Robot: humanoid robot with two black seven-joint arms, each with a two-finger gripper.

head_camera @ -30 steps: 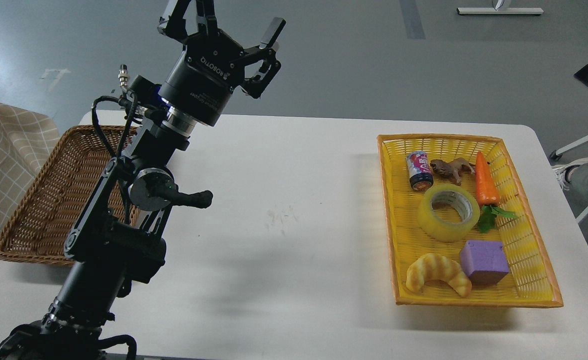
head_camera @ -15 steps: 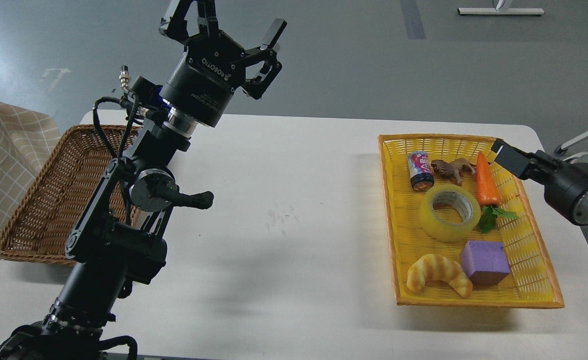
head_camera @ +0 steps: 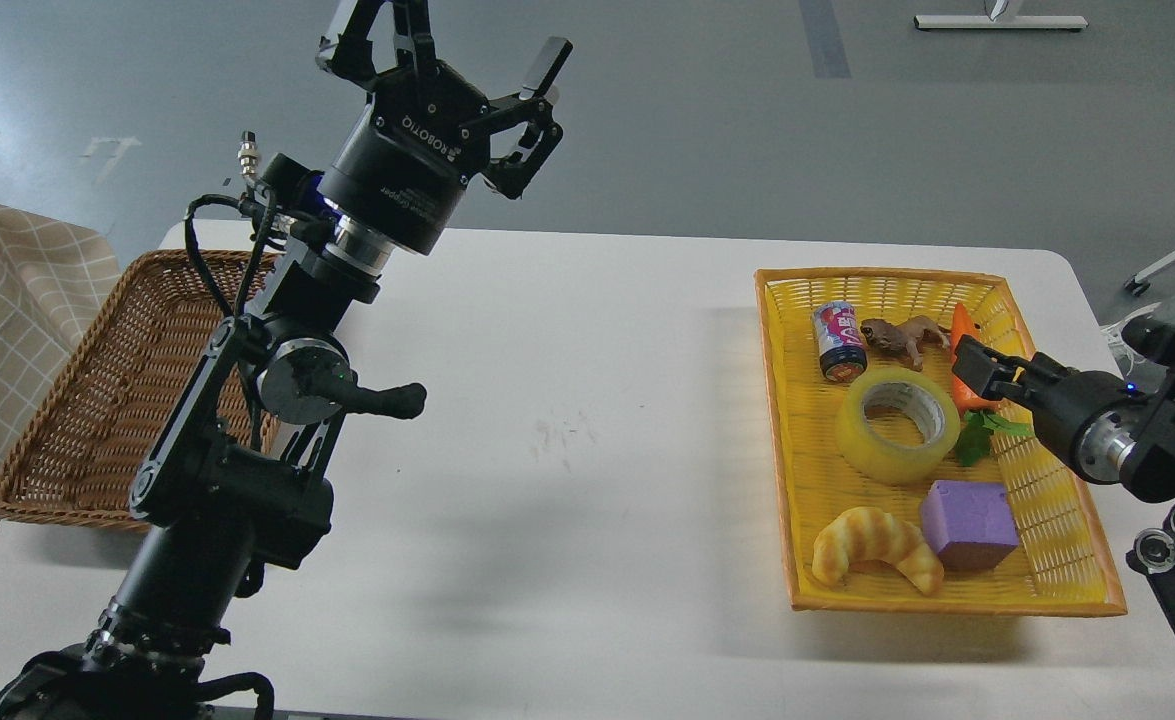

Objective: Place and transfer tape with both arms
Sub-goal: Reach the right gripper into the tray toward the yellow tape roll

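The tape (head_camera: 865, 442), a yellow translucent roll with a grey-white core, lies flat in the middle of the yellow basket (head_camera: 1052, 510) at the right of the table. My right gripper (head_camera: 979, 368) reaches in from the right edge and hovers over the basket, just right of the tape and in front of the carrot (head_camera: 961, 322). It is seen from the side, pointing left, and its fingers cannot be told apart. My left gripper (head_camera: 452, 45) is raised high above the table's far left side, open and empty.
In the yellow basket with the tape lie a small can (head_camera: 838, 342), a brown toy animal (head_camera: 902, 338), a purple block (head_camera: 967, 522) and a croissant (head_camera: 872, 545). A brown wicker basket (head_camera: 87, 400) stands at the table's left edge, partly behind my left arm.
My right arm has come in from the right and moved down and left over the yellow basket, to beside the tape. My left arm has barely moved.
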